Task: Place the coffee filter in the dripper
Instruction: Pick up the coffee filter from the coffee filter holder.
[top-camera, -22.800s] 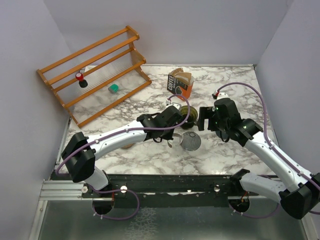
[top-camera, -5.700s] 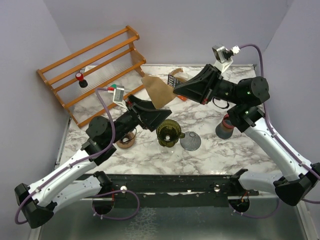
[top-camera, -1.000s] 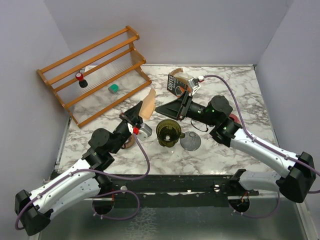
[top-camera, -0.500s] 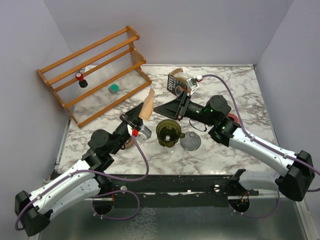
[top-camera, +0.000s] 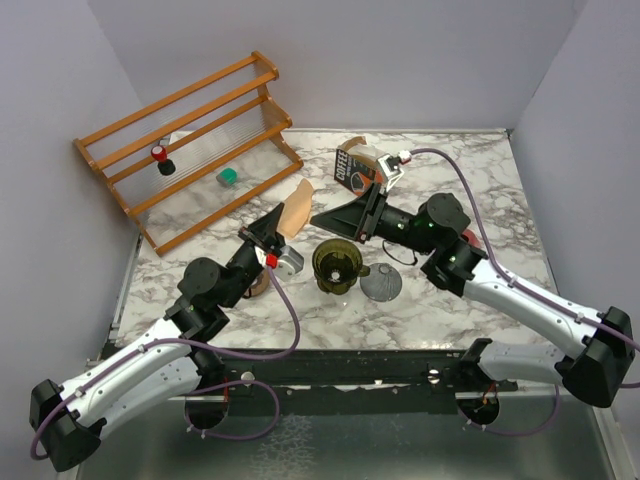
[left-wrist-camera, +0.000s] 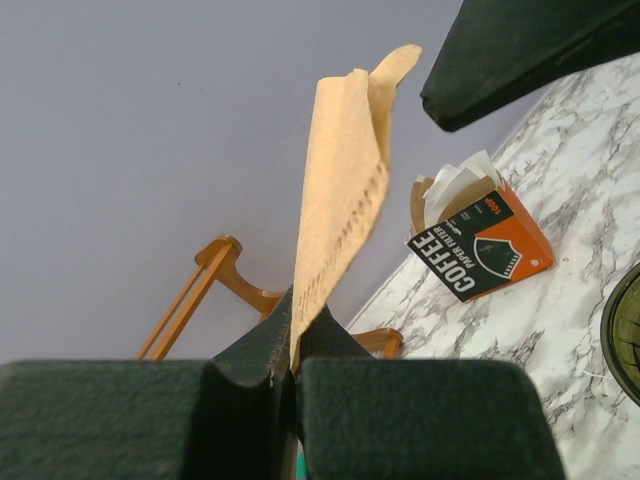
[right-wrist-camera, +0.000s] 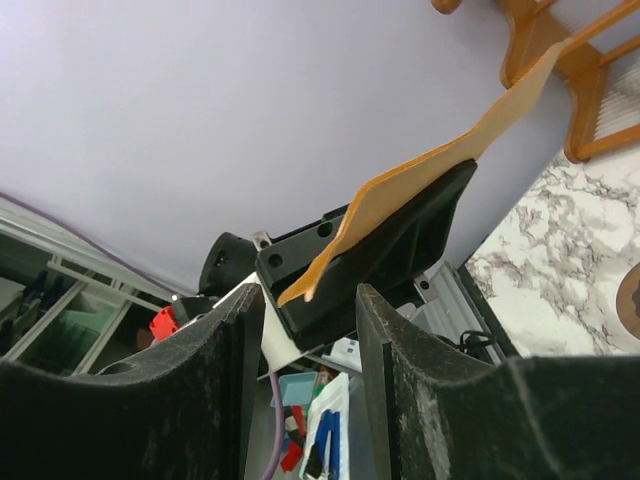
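The green dripper (top-camera: 337, 265) stands on the desk (top-camera: 300, 310), mouth up, with no paper in it. Just beyond it to the left, the left jaws are clamped tight on the lower seam of the coffee filter (left-wrist-camera: 340, 170), holding it upright in the air. It is thin paper, probably light, floppy and easily creased, so the seam looks the best place to pinch. The right jaws stand half open and empty, facing its free edge.

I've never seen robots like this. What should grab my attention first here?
The tan coffee filter stands out, held upright in the air by the left pincer, left of the table's middle. The right pincer points at it from the other side, open and empty. Nearer the arms, the olive-green dripper sits on the marble table.
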